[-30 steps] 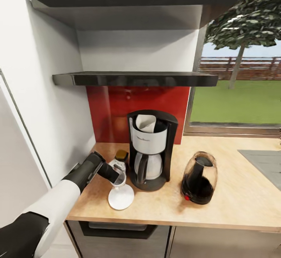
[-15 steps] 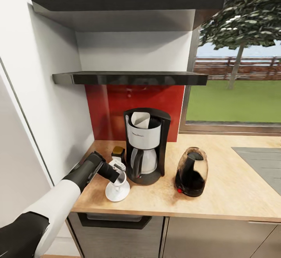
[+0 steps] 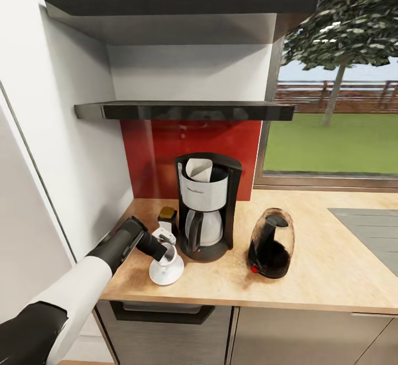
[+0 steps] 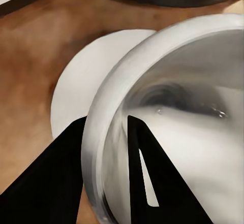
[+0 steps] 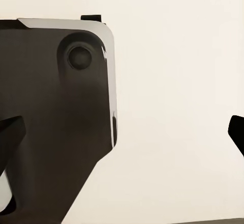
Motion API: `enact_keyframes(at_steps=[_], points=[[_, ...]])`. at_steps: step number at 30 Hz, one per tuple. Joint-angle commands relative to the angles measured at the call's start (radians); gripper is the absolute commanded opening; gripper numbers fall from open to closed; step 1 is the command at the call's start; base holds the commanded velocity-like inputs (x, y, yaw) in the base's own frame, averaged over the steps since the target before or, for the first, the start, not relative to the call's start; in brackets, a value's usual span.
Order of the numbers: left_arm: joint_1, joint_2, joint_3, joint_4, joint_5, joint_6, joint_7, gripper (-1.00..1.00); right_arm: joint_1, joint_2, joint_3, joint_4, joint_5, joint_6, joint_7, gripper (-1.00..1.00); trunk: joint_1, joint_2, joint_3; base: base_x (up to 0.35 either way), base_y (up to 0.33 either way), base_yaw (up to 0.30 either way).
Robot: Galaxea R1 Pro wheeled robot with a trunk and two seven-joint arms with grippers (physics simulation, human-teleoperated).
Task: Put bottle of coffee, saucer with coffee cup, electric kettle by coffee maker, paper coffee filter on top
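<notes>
Countertop (image 3: 331,265) carries one saucer (image 3: 166,273) with one coffee cup (image 3: 169,254) on it, the left gripper (image 3: 164,248) pinching the cup's rim between its fingers (image 4: 147,183), then one bottle of coffee (image 3: 166,215), one kettle (image 3: 270,243), and one coffee maker (image 3: 205,206) holding one paper filter (image 3: 200,170).

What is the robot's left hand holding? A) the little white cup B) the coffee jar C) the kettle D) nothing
A: the left gripper pinches the rim of the cup, one finger inside and one outside, right over the saucer.
</notes>
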Motion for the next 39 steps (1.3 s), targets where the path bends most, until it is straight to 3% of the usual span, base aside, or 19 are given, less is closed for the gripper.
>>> enact_keyframes(at_steps=[1, 24, 25, 39], points=[[0.001, 0.001, -0.003, -0.002, -0.01, 0.0, -0.009, -1.0, 0.0, 0.0, 0.009, -0.002, -0.008, 0.004, -0.001, 1.0, 0.001, -0.002, -0.002, 0.0, 0.0, 0.0], [0.001, -0.001, -0.002, -0.002, -0.011, 0.001, -0.009, -1.0, 0.0, 0.001, 0.011, -0.002, -0.005, -0.001, -0.001, 1.0, 0.001, -0.002, -0.002, 0.0, 0.0, 0.0], [0.001, -0.004, -0.002, -0.003, -0.012, 0.001, -0.009, 1.0, 0.0, 0.001, 0.011, -0.002, -0.005, -0.002, -0.001, 1.0, 0.001, -0.002, -0.002, 0.0, 0.0, 0.0], [0.001, 0.001, 0.0, -0.006, -0.012, 0.0, -0.008, 1.0, 0.0, 0.0, 0.01, 0.0, -0.006, -0.002, -0.001, 1.0, 0.001, -0.002, -0.002, 0.0, 0.0, 0.0]])
